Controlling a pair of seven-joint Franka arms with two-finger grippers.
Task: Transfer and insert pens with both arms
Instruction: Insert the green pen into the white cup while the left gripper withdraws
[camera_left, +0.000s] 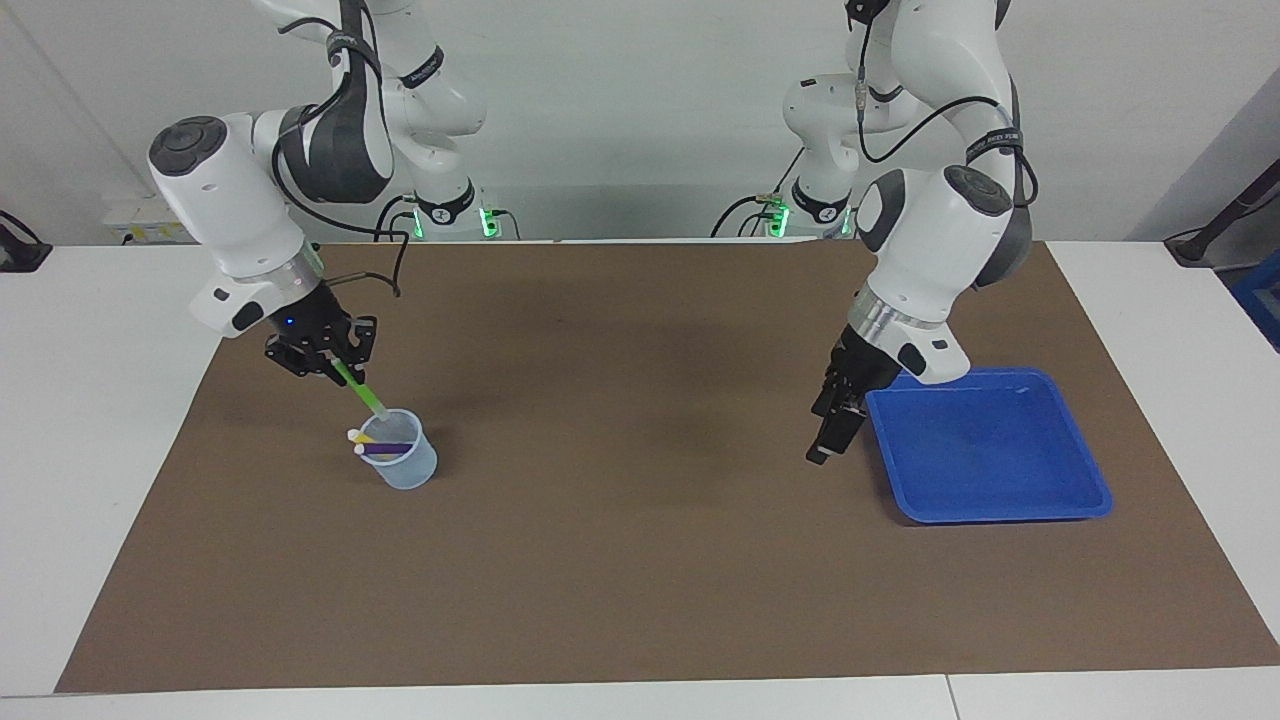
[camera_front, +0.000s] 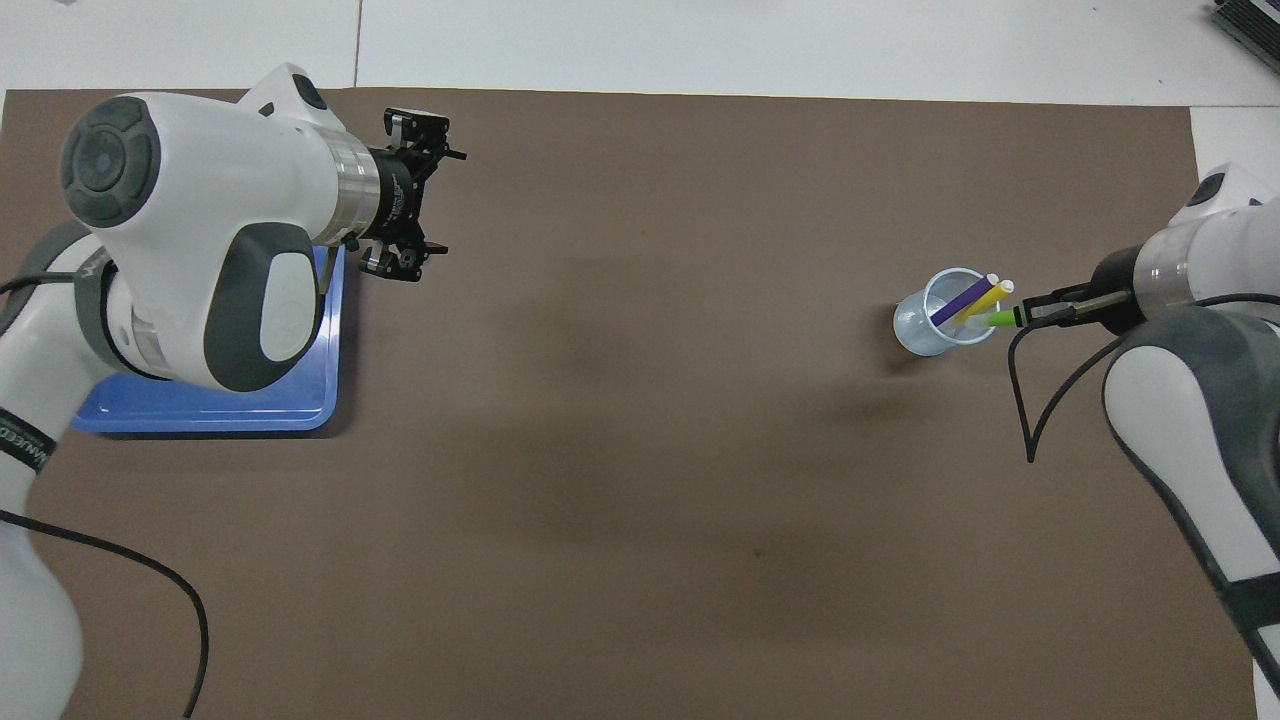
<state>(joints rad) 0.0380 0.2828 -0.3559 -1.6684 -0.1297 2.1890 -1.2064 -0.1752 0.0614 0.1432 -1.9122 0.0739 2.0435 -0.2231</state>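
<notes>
Right gripper (camera_left: 338, 372): clamped on the green pen (camera_left: 364, 394), up in the air over the mat (camera_left: 620, 560) beside the cup (camera_left: 404, 464).
Green pen: slants down from the fingers, its lower tip at the cup's rim, just inside the mouth.
Cup: pale blue plastic, upright on the mat, below the right gripper's tip.
Purple pen (camera_front: 958, 301): in the cup, leaning on the rim.
Yellow pen (camera_front: 983, 298): in the cup beside the purple one, whitish end up.
Left gripper (camera_left: 833, 432): jaws wide apart, holding nothing, above the mat.
Tray (camera_left: 1000, 505): blue, just beside the left gripper, toward the left arm's end of the table.
</notes>
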